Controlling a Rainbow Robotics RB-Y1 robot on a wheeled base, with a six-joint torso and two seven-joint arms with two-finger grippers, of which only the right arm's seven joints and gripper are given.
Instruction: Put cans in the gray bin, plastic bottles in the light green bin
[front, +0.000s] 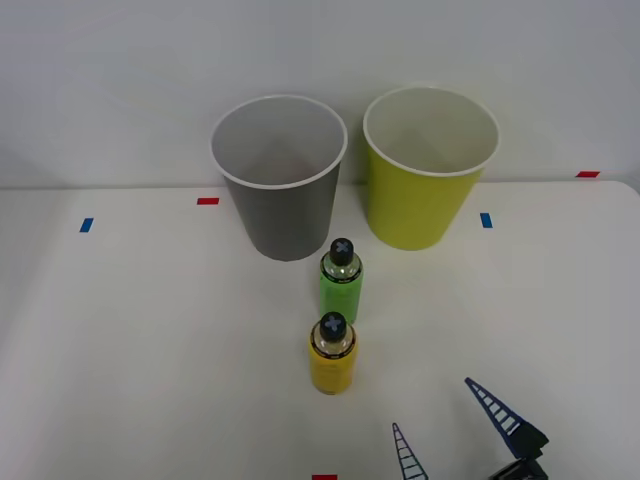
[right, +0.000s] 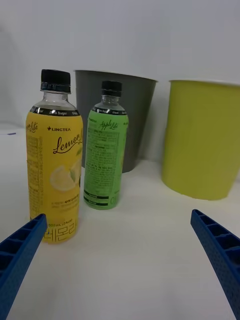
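Note:
Two plastic bottles with black caps stand upright mid-table: the yellow-label bottle (front: 332, 356) (right: 54, 160) nearer me, the green-label bottle (front: 341, 282) (right: 104, 147) just behind it. Behind them stand the gray bin (front: 281, 178) (right: 132, 120) on the left and the light green bin (front: 428, 168) (right: 202, 142) on the right, both upright and showing pale insides. My right gripper (front: 433, 423) (right: 120, 265) is open near the table's front edge, to the right of the yellow bottle and short of it, with nothing between its blue ribbed fingers. No cans are in view.
The white table (front: 150, 350) carries small blue tape marks (front: 86, 225) and red tape marks (front: 208, 201) near its back and front edges. A pale wall rises right behind the bins. Open tabletop lies to the left and right of the bottles.

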